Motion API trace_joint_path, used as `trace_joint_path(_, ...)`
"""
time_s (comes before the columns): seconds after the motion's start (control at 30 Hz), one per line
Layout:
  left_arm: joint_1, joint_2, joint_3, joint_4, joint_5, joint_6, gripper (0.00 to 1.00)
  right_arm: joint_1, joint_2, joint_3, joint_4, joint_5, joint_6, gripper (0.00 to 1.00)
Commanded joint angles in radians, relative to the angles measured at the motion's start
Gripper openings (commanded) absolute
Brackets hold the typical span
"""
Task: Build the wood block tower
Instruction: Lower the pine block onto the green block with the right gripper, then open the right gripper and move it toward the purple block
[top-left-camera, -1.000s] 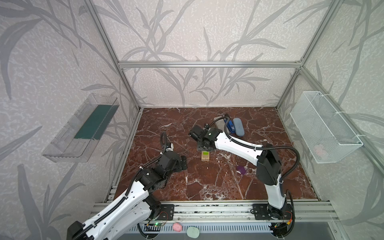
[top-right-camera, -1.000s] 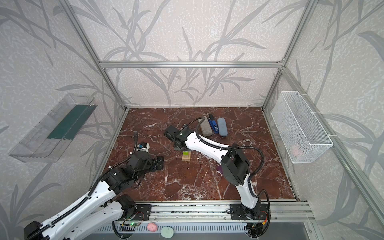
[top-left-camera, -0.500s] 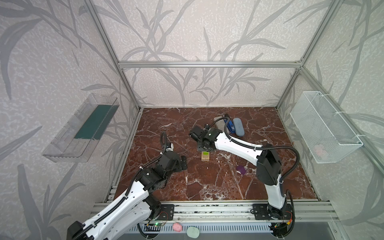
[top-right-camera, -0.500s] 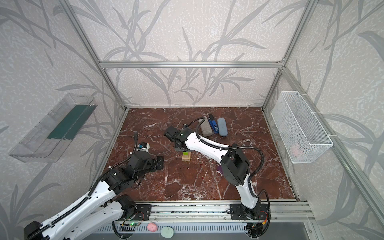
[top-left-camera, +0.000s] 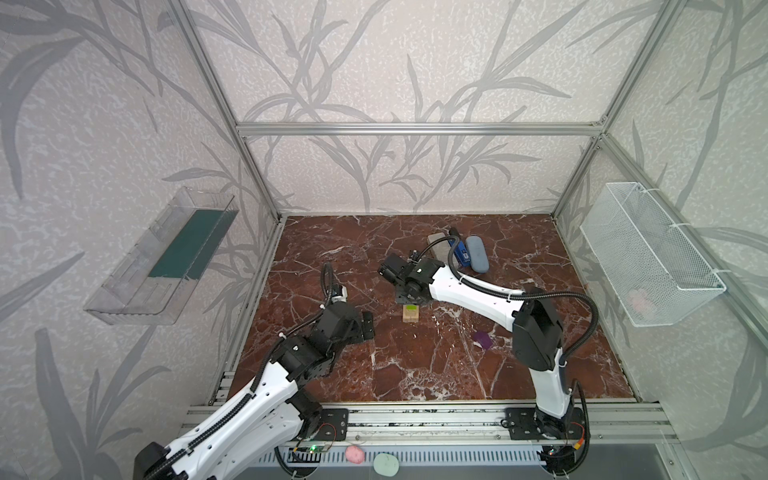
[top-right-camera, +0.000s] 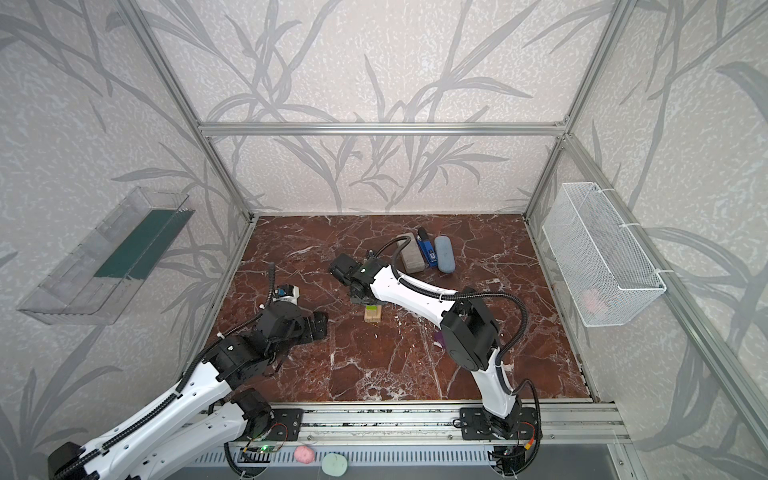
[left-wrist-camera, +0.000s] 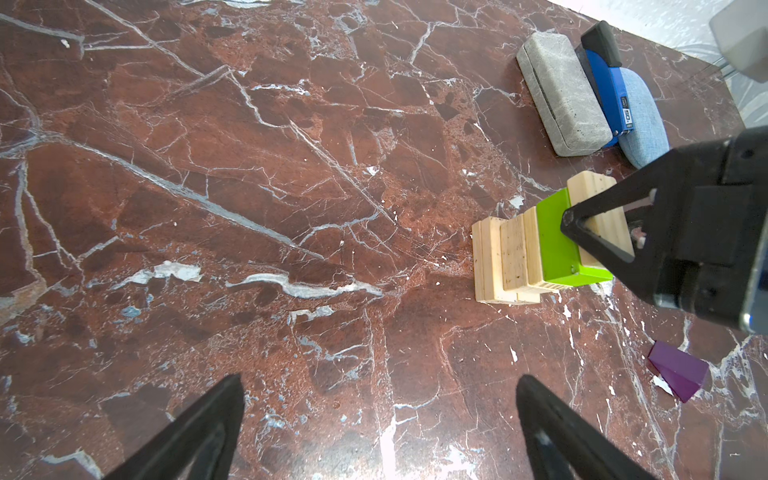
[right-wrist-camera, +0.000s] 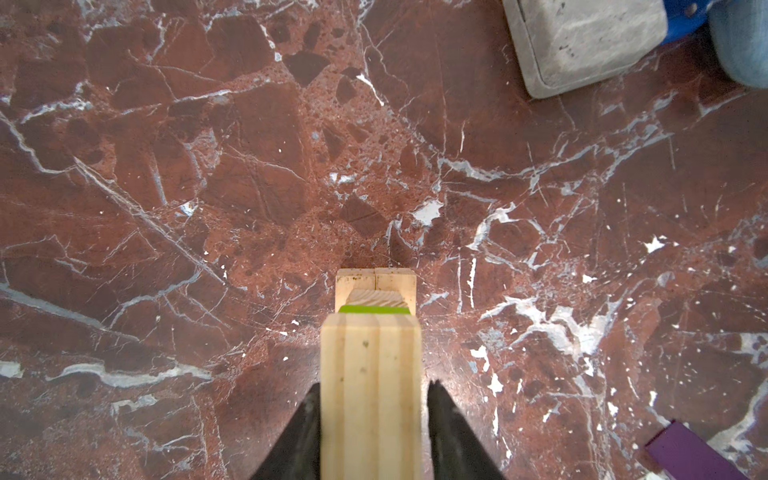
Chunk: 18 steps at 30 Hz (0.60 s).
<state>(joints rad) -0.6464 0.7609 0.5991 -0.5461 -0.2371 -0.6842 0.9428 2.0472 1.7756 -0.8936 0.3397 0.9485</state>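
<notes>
A: Left gripper (left-wrist-camera: 379, 378)?
B: Jaws wide apart above the marble table (left-wrist-camera: 249, 166), left of the tower (top-left-camera: 410, 314).
A: The tower?
B: Mid-table: pale planks (left-wrist-camera: 505, 257), lime-green block (left-wrist-camera: 555, 245), pale top layer (right-wrist-camera: 370, 374). The right gripper (right-wrist-camera: 374, 386) straddles that layer, with a slim gap at one finger, unclamped.
A: Purple block (top-left-camera: 483, 340)?
B: On the marble, rightward, apart.

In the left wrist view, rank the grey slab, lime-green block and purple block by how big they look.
1. grey slab, clearly largest.
2. lime-green block, partly hidden.
3. purple block, smallest.
</notes>
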Motion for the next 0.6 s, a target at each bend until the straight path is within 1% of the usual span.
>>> trace_joint_path(0.0, 0.003, -0.002, -0.005, -0.005, -0.011, -0.006, 1.0, 0.007, -0.045, -0.004, 0.003, 0.006, -0.016, 0.45)
trace_joint_path(0.17, 0.003, 0.0, 0.004, -0.003, -0.012, -0.007, 1.0, 0.007, -0.06, 0.014, 0.012, -0.024, -0.058, 0.57)
trace_joint_path(0.37, 0.003, 0.007, 0.035, -0.024, -0.004, -0.008, 1.0, 0.007, -0.123, 0.01, 0.018, -0.021, -0.136, 0.78)
trace_joint_path(0.43, 0.003, 0.008, 0.049, -0.029, 0.005, -0.009, 1.0, 0.007, -0.158, 0.001, 0.011, -0.012, -0.172, 0.86)
trace_joint_path(0.53, 0.003, 0.007, 0.061, -0.034, 0.017, -0.011, 1.0, 0.006, -0.228, -0.052, 0.023, 0.018, -0.224, 0.94)
trace_joint_path(0.57, 0.003, 0.009, 0.068, -0.04, 0.022, -0.011, 1.0, 0.004, -0.251, -0.07, 0.036, 0.012, -0.248, 0.96)
